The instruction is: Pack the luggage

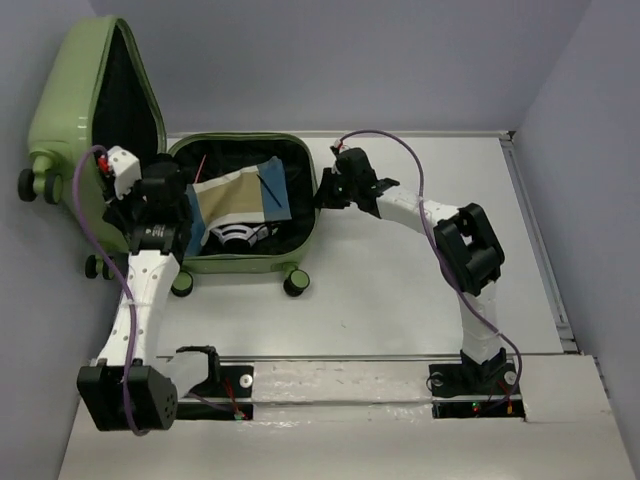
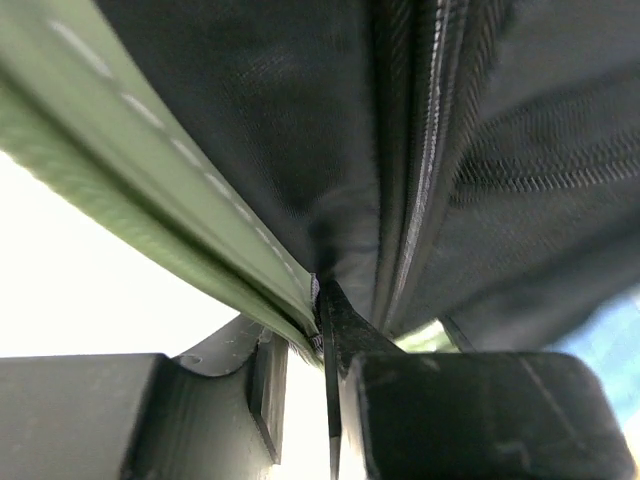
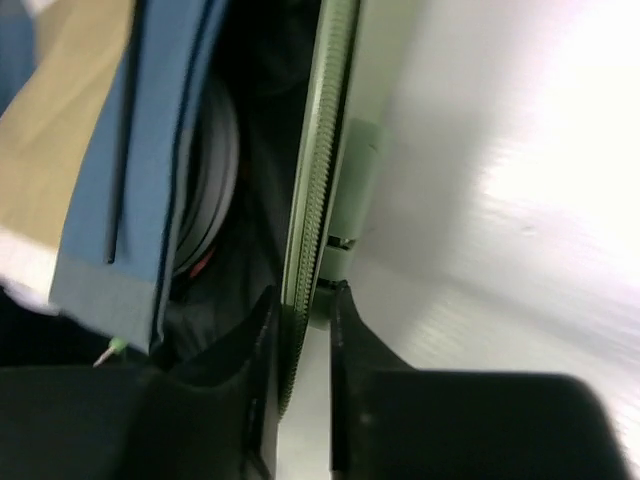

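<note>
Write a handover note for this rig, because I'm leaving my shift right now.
The left end effector is closed on the edge of the luggage's raised lid.
The right end effector is closed on the right rim.
The luggage lies open on the table, with its lid raised at the left.
Done: a tan-and-blue folded item and a white-and-black item are inside.
Left: close and zip the lid.

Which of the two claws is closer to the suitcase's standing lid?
Left. The left gripper pinches the edge of the raised lid itself. The right gripper clamps the opposite rim, across the open half from the lid.
</note>
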